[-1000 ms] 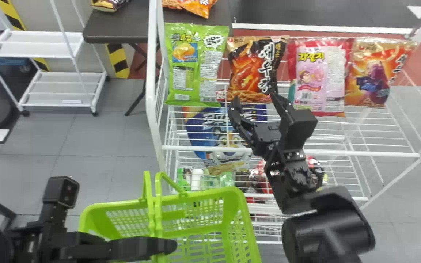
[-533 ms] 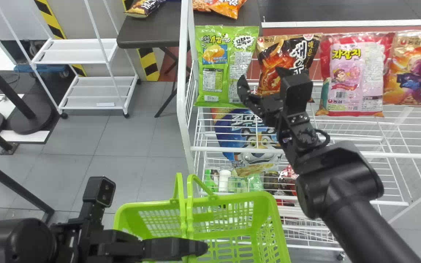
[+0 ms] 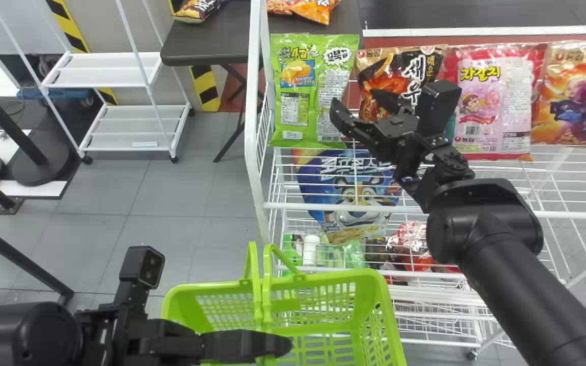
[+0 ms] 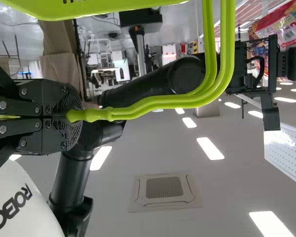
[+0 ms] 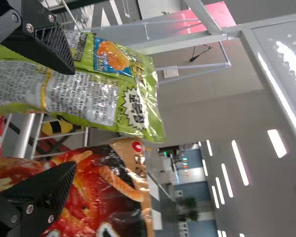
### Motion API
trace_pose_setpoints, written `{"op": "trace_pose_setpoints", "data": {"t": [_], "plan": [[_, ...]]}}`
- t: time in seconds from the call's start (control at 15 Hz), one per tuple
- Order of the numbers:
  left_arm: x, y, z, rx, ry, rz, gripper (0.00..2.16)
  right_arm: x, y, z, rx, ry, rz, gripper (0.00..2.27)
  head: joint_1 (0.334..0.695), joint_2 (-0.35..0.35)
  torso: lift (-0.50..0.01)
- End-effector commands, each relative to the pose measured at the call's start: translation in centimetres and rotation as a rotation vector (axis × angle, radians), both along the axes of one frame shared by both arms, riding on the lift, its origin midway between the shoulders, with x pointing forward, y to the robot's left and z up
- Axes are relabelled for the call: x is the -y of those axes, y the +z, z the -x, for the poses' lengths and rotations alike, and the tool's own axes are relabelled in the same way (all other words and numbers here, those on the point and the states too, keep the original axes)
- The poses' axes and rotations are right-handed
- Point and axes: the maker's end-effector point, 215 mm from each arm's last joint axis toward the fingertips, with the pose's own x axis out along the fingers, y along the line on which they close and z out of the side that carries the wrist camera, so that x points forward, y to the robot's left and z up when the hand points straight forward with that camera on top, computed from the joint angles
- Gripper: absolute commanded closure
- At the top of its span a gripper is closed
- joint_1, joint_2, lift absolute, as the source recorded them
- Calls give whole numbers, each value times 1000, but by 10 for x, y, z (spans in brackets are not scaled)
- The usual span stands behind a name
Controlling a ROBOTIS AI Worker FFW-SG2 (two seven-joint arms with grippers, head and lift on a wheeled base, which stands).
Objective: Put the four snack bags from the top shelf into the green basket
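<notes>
White wire rack (image 3: pixel 283 205): four snack bags upright in a row on its top shelf. Green basket (image 3: pixel 369 274): below and before the rack; no snack bag seen inside. Snack bags, from the robot's left: green bag (image 3: pixel 293 91), black-and-orange bag (image 3: pixel 374 76), pink bag (image 3: pixel 494 107), orange-gold bag (image 3: pixel 573 109). Grippers, two: left gripper (image 4: pixel 75 116), clamped on the basket's handles (image 4: pixel 153 102); right gripper (image 5: pixel 75 117), before the green and black-and-orange bags, fingers (image 5: pixel 52 49) apart, holding nothing. Step in hand, as judged: lining up for a first bag, the green or the black-and-orange one. Next move, as judged: centre on one bag, advance with the fingers astride it, then close; a poorly centred grip could snag the neighbour.
</notes>
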Motion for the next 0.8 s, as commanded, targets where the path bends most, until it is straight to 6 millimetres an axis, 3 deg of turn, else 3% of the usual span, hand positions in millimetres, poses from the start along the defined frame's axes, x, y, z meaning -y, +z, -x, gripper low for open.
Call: {"op": "trace_pose_setpoints", "data": {"t": [0.0, 0.27, 0.47, 0.53, 0.67, 0.73], "plan": [[2, 2, -1, 4, -5, 15, 2148, -4, -7, -1, -43, 17, -2, 184, 695, 82, 0], [4, 1, -2, 11, -3, 21, 2148, -1, -9, -15, -63, 40, 18, 188, 695, 86, 0], [5, 1, -3, 17, -4, 24, 2148, -13, -2, -13, -41, 106, 48, 616, 695, 82, 0], [6, 1, -3, 17, -6, 24, 2148, -18, 1, -10, -36, 140, 43, 822, 695, 84, 0], [6, 1, -3, 18, -7, 24, 2148, -21, -13, -6, -89, 158, 59, 1858, 695, 94, 0], [7, 1, -3, 16, -6, 26, 2148, -18, -14, -9, -92, 141, 60, 2162, 695, 99, 0]]}}
